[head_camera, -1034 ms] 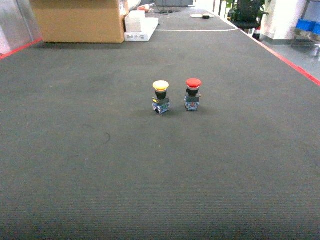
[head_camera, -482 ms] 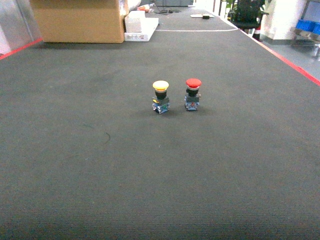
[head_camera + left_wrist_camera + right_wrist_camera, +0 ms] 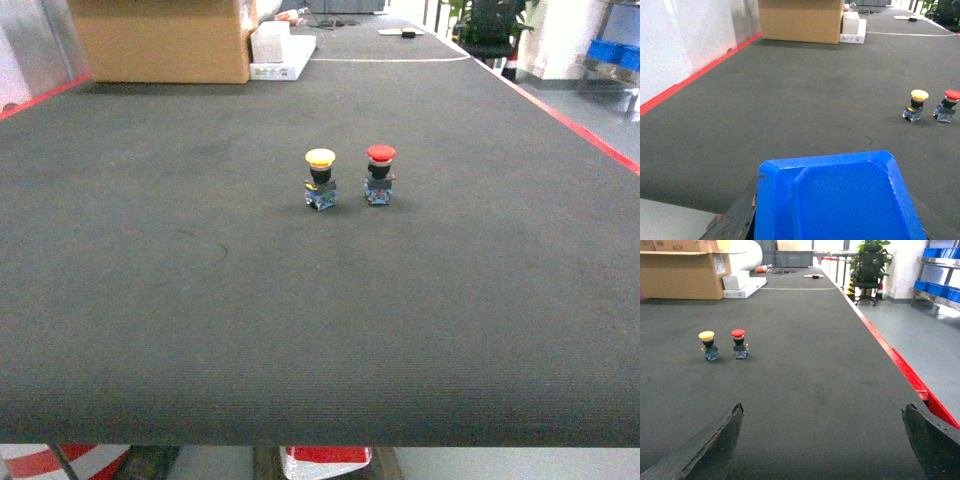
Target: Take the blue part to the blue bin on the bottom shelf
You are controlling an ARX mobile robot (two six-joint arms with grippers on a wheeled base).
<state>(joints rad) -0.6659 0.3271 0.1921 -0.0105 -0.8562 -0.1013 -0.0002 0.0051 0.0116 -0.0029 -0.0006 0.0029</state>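
- Neither arm shows in my head view; I only get the grippers from the wrist cams.
- Left gripper: only slivers of its dark fingers show, at the bottom edge.
- The left-hand finger sits flush against a bright blue textured plastic piece that fills the gap between the jaws. I can't tell if it's actually clamped.
- Left wrist is low, pointing forward with a slight downward slant.
- Right gripper: dark fingers spread wide at both bottom corners, nothing between them.
- Right wrist is also low and aimed forward, roughly level.
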